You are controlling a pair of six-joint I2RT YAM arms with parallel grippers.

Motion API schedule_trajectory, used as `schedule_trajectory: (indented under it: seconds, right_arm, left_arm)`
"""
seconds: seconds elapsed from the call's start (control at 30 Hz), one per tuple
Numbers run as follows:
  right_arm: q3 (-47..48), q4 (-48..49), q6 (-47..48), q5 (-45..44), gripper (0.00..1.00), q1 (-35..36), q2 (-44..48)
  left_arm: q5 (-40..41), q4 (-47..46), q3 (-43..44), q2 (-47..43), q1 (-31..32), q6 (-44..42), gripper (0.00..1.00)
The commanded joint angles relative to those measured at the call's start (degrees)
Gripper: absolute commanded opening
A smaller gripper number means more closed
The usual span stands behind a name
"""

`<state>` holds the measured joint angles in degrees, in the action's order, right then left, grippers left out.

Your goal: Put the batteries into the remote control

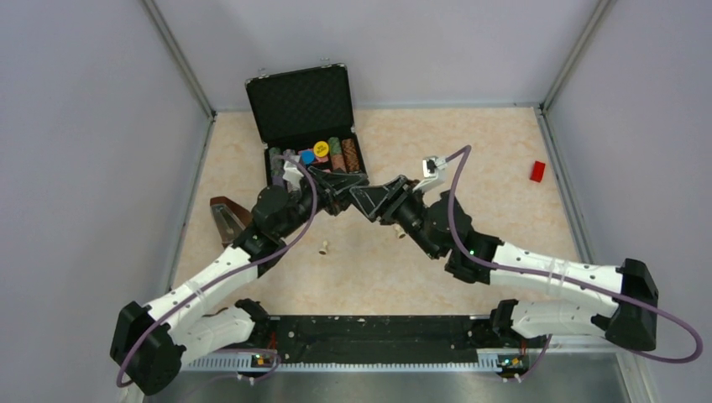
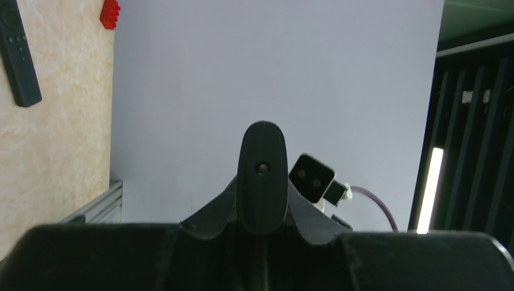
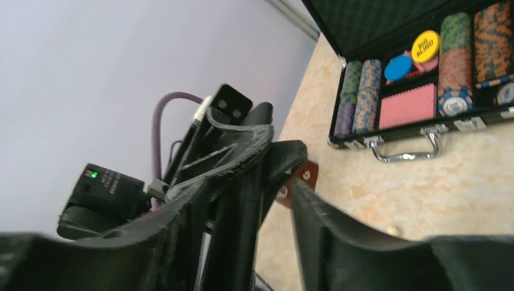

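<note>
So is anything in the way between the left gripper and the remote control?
No, it looks clear. The right gripper meets the shut left gripper tip to tip above the table. The remote control lies flat on that table off to one side, a red block farther on.

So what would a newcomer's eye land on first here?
The two arms meet tip to tip over the middle of the table, the left gripper shut and the right gripper with its jaws apart. Just behind them, at the far side, sits an open black case of bright poker chips. A lone red block lies near the right wall, and the remote control shows only in the left wrist view.
</note>
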<state>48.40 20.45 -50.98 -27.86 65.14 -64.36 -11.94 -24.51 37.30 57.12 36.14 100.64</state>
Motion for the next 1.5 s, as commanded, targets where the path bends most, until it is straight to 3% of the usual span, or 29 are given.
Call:
schedule_trajectory:
  seconds: [0.0,0.07,0.17,0.27,0.33,0.5,0.67,0.83,1.13,1.47]
  right_arm:
    - [0.67,-10.03,4.28,0.91,0.61,-0.56,4.32]
    - [2.06,-14.40,6.75,2.21,0.73,-0.62,7.24]
    - [4.10,-22.62,10.58,4.48,0.80,-1.61,12.09]
    - [6.16,-28.09,14.83,12.07,0.83,-4.18,16.18]
    - [8.35,-32.01,18.33,18.24,0.84,-5.18,17.24]
    - [14.28,-40.22,25.31,34.29,0.84,-5.24,14.18]
    - [13.77,-40.52,26.07,42.00,0.83,-5.24,9.91]
    - [10.07,-32.31,23.23,44.00,0.81,-5.29,10.40]
    - [4.88,-22.61,18.17,44.17,0.68,-5.27,10.84]
    - [0.14,-14.37,13.16,40.40,0.40,-5.27,12.73]
  left_arm:
    - [-4.16,0.19,2.83,-5.73,3.32,-3.04,0.00]
    - [-2.99,4.10,2.43,-7.14,3.11,-6.35,0.00]
    - [-4.06,7.12,2.41,-7.75,2.64,-11.00,0.00]
    - [-7.63,8.80,3.91,-7.46,2.15,-17.86,0.00]
    - [-10.16,13.39,6.89,-6.79,2.03,-27.04,0.00]
    - [-17.37,21.64,15.70,-3.90,2.00,-40.83,0.00]
    - [-26.06,19.65,19.10,-0.56,2.00,-45.51,0.00]
    - [-29.66,15.83,19.24,1.20,2.03,-45.44,0.00]
    - [-31.53,11.90,18.33,1.16,2.00,-44.08,0.00]
    - [-33.06,9.57,16.58,0.69,2.00,-43.43,0.00]
